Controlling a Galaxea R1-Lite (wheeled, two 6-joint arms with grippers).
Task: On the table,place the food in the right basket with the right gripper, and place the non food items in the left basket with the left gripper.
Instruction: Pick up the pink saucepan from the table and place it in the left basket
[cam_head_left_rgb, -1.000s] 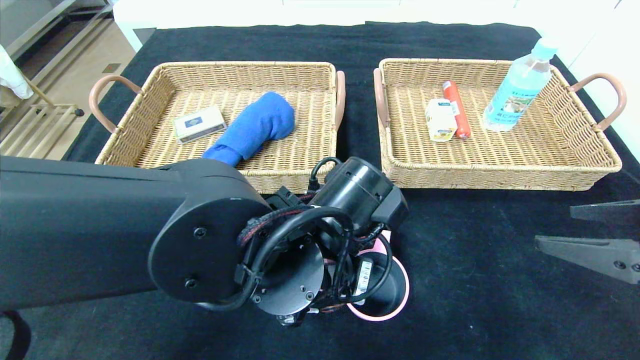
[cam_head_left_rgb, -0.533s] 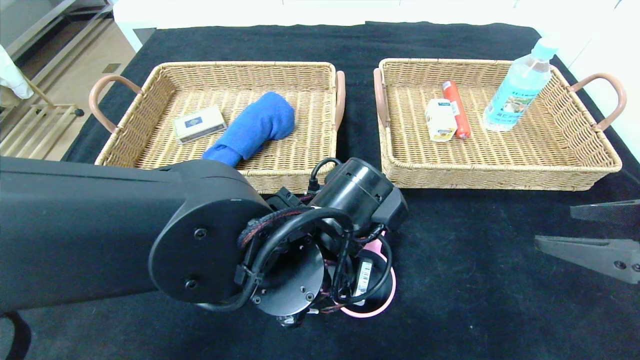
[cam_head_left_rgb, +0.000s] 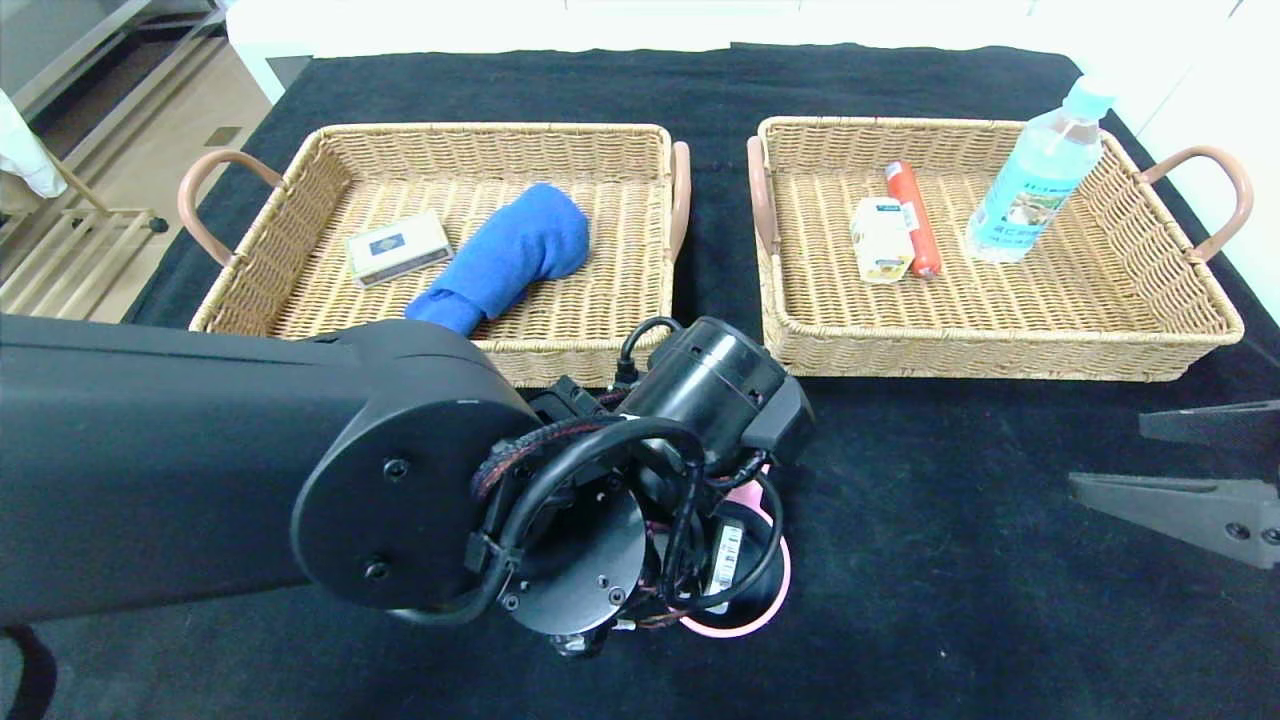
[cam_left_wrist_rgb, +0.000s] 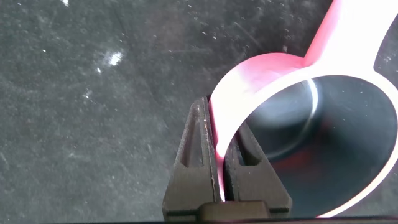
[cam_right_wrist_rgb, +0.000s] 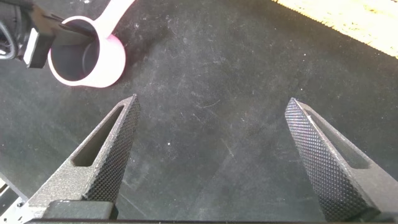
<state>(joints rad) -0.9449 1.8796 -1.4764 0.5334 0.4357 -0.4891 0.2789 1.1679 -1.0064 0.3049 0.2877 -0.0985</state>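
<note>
A pink cup (cam_head_left_rgb: 748, 626) with a dark inside stands on the black table near its front, mostly hidden under my left wrist. My left gripper (cam_left_wrist_rgb: 222, 109) is shut on the cup's rim (cam_left_wrist_rgb: 267, 78), one finger inside and one outside. The cup also shows in the right wrist view (cam_right_wrist_rgb: 93, 62). My right gripper (cam_head_left_rgb: 1105, 455) is open and empty above bare table at the right edge (cam_right_wrist_rgb: 211, 102). The left basket (cam_head_left_rgb: 440, 135) holds a blue cloth (cam_head_left_rgb: 510, 255) and a small box (cam_head_left_rgb: 398, 247). The right basket (cam_head_left_rgb: 1000, 365) holds a red sausage (cam_head_left_rgb: 912, 215), a small carton (cam_head_left_rgb: 881, 240) and a water bottle (cam_head_left_rgb: 1040, 175).
Both wicker baskets stand side by side at the back of the table with a narrow gap between them. The left basket's front wall is just behind my left wrist. Black tablecloth lies between the cup and my right gripper.
The cup's visible rim shifted left under my left wrist as the fingers closed on it. My left arm settled slightly. The right arm has not moved.
</note>
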